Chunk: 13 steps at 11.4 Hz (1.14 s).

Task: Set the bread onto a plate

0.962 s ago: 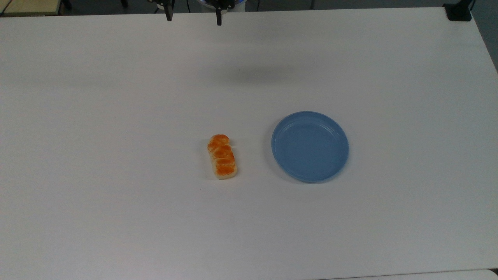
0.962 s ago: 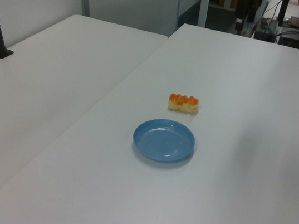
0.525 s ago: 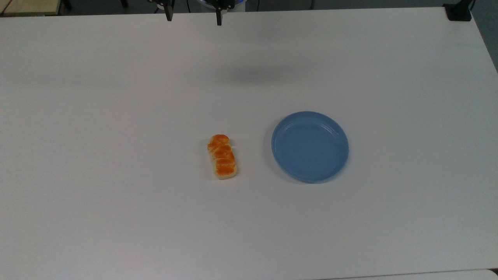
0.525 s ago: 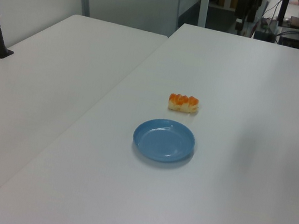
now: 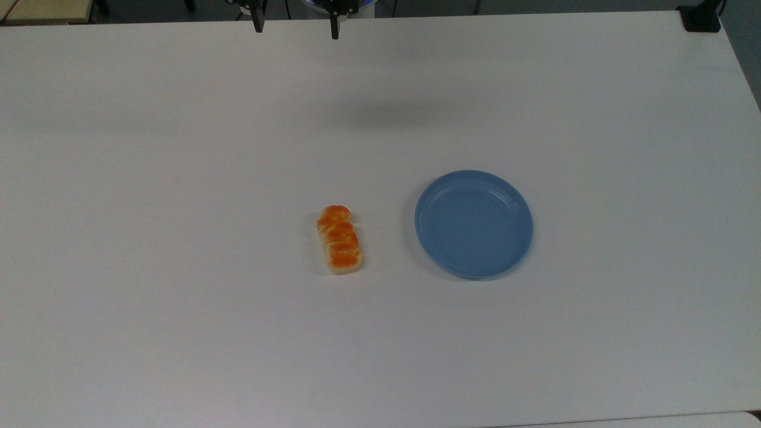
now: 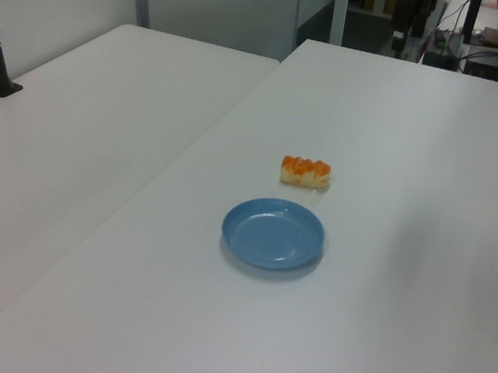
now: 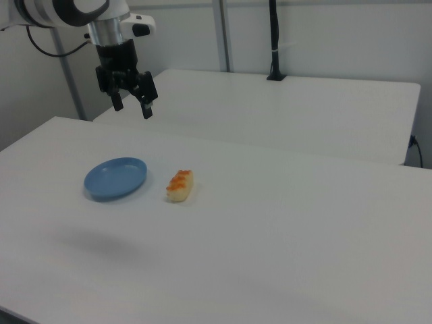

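The bread, a small loaf with cream sides and an orange-brown lobed top, lies flat on the white table. The same bread rests just beside the round light-blue plate, which has nothing on it. My gripper hangs high over the table, far from both, open with nothing between its black fingers. In the top view only its two fingertips poke in at the upper edge.
A second white table adjoins this one on the left view's left. A black post with a cable stands at its far edge. A black clamp sits at the top view's upper right corner.
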Each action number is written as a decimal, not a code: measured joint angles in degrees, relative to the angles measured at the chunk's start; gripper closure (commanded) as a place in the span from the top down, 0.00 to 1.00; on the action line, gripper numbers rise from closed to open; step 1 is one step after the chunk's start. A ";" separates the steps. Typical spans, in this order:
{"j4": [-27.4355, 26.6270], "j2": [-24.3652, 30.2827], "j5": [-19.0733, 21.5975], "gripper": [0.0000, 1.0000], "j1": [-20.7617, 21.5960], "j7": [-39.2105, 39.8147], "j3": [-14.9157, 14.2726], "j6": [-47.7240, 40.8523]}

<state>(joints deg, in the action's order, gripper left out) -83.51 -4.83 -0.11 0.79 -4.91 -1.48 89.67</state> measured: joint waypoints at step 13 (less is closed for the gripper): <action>-0.05 -4.18 -0.01 1.00 -0.59 2.45 -0.06 6.94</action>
<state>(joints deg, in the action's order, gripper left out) -83.55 -9.01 -0.12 0.20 -2.46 -1.54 96.62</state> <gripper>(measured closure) 0.000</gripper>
